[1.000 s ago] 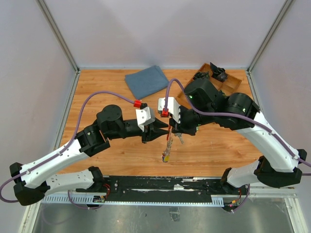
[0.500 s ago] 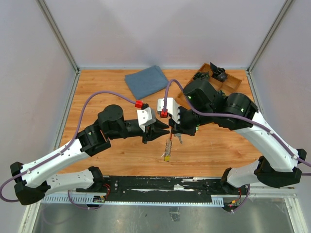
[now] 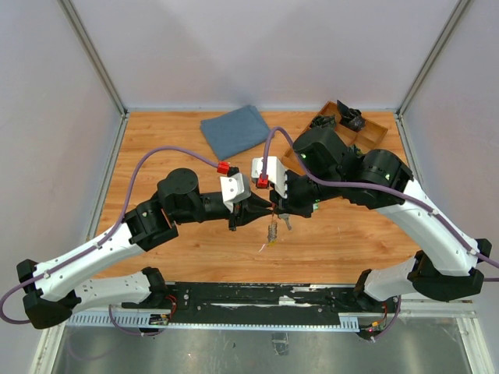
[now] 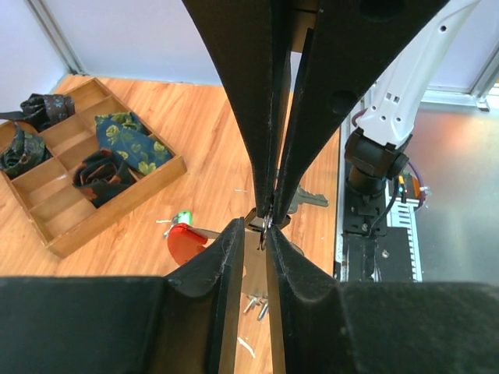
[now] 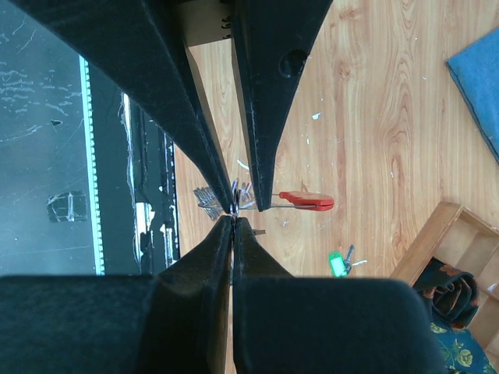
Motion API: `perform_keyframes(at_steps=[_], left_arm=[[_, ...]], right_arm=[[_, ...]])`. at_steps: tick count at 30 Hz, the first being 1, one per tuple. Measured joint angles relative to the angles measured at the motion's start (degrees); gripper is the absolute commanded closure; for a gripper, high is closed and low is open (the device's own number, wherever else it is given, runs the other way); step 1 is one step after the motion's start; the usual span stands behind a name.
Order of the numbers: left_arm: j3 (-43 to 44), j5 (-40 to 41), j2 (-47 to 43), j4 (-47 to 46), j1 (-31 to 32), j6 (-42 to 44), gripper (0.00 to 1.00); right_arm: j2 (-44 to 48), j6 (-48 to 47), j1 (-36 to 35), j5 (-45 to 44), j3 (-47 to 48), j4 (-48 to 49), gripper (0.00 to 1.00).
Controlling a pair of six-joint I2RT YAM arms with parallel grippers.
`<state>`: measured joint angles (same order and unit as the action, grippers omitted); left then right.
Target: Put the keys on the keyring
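Keys [image 3: 271, 231]: a small bunch hangs in the air right under the spot where the 2 grippers meet tip to tip. That spot is over the middle of the worktop [image 3: 156, 148], a bit toward its near edge.

Right gripper [image 5: 233, 220] is pinched fully together, and I can't read what thin thing it pinches. Left gripper [image 4: 255, 227] is narrow, with a slim gap between its jaws, and I can't tell if they clamp anything.

Keyring: the red loop is not readable, lost in the pinch.

Up in the air are 1 key [image 4: 309, 199] on the near side of the tips, and a red-ended piece [image 5: 308, 202] on the far side; a green tag [image 5: 336, 264] lies on the wood on the far side.

Judgement: mid-task. Some keys look gathered, and threading is not confirmed.
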<state>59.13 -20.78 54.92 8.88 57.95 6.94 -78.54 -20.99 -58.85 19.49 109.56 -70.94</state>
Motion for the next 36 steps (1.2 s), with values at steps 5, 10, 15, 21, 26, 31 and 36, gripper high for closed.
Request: perform_keyframes(at_steps=[5, 10, 15, 21, 26, 31, 36], left_arm=[[0.0, -0.2, 0.0, 0.0, 0.0, 0.2, 0.98], [0.0, -0.4, 0.0, 0.3, 0.0, 0.4, 0.99], [-0.3, 0.0, -0.4, 0.2, 0.0, 0.1, 1.00], [-1.6, 1.5, -2.2, -0.9, 0.0, -1.6, 0.99], [-4.2, 2.9, -4.2, -3.1, 0.0, -3.9, 0.99], [-7.8, 5.2, -7.4, -6.7, 0.0, -7.4, 0.99], [-10.3, 7.8, -10.1, -10.4, 0.0, -10.7, 0.99]], right_arm=[[0.0, 0.0, 0.0, 0.0, 0.0, 0.2, 1.00], [0.0, 0.0, 0.0, -0.1, -0.3, 0.4, 1.00], [0.5, 0.1, 0.0, -0.2, -1.2, 1.5, 0.87], [5.9, 1.7, 0.0, -0.6, -6.4, 8.7, 0.75], [14.3, 3.6, 0.0, -3.0, -12.1, 17.8, 0.70], [22.9, 8.4, 0.0, -5.9, -22.3, 29.6, 0.68], [27.4, 19.0, 0.0, -9.7, -31.2, 40.3, 0.69]])
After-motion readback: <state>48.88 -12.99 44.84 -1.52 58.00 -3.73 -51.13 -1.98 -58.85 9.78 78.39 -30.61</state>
